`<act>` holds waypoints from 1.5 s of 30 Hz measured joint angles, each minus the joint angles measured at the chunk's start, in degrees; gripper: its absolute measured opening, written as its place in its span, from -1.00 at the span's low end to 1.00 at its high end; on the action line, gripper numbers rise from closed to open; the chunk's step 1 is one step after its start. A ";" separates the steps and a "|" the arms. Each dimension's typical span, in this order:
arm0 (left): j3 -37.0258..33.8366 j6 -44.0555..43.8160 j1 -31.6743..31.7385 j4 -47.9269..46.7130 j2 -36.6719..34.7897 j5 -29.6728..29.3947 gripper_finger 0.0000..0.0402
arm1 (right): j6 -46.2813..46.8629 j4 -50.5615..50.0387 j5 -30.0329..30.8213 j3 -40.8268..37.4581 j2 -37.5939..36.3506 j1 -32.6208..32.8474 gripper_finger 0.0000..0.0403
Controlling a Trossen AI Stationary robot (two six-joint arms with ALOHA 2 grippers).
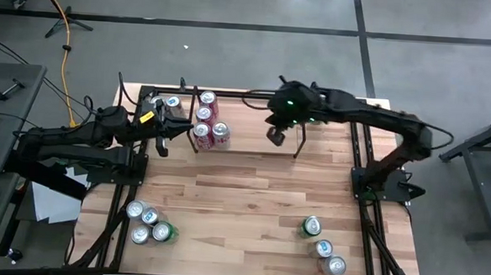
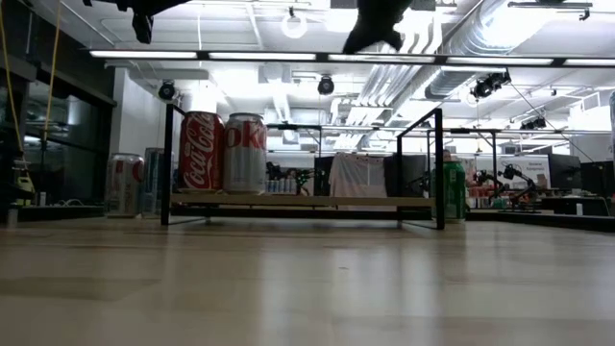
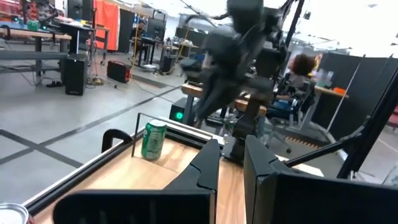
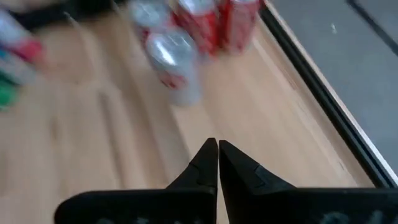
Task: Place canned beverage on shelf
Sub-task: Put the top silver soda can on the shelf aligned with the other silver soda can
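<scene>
now my right pincer [image 1: 276, 137] hangs pinched shut and empty above the low black-rod shelf with its light wood base [image 1: 254, 142]. four red and silver drink cans [image 1: 209, 123] stand at the shelf's left end, beside my left pincer [image 1: 179, 128], also shut and empty.

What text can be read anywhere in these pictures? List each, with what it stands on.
"Coca-Cola", white script on the red can at the shelf's left end, low view.
"oke", the visible part of a word on the silver can beside it.
Cans elsewhere on the table, such as the green can and the red-and-silver can left of the shelf: print too small or blurred to read.
No signs or numbers legible.
</scene>
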 joint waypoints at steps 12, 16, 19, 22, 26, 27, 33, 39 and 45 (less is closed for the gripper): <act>0.00 -0.79 0.00 0.28 0.00 1.88 -1.00 | 9.08 48.02 -0.11 -36.81 -23.27 7.29 -1.00; 0.00 -0.78 0.02 0.34 0.00 1.41 -1.00 | 5.08 56.42 0.06 -40.90 -26.11 6.98 -1.00; 0.00 -0.78 0.02 0.28 -0.02 1.39 -1.00 | 2.07 56.21 0.08 -41.07 -26.80 6.59 -1.00; 0.00 -0.83 0.02 0.26 -0.02 1.36 -1.00 | 0.93 56.17 0.08 -41.08 -26.76 6.15 -1.00; 0.00 -0.85 0.01 0.26 -0.02 1.32 -1.00 | 0.48 55.85 0.08 -41.08 -26.73 5.96 -1.00; 0.00 -0.83 0.02 0.26 -0.02 1.06 -1.00 | 0.48 55.83 0.08 -41.08 -26.73 5.96 -1.00; 0.00 -2.76 0.01 0.26 0.54 -3.43 -0.88 | 0.48 55.83 0.08 -41.08 -26.73 5.96 -1.00; 0.00 -5.91 0.12 0.28 3.68 -4.27 -0.40 | 1.79 55.77 0.08 -41.08 -26.71 5.96 -1.00; 5.42 -6.69 4.49 -6.24 9.12 -4.36 0.25 | 2.53 53.92 0.09 -41.08 -26.69 5.98 -1.00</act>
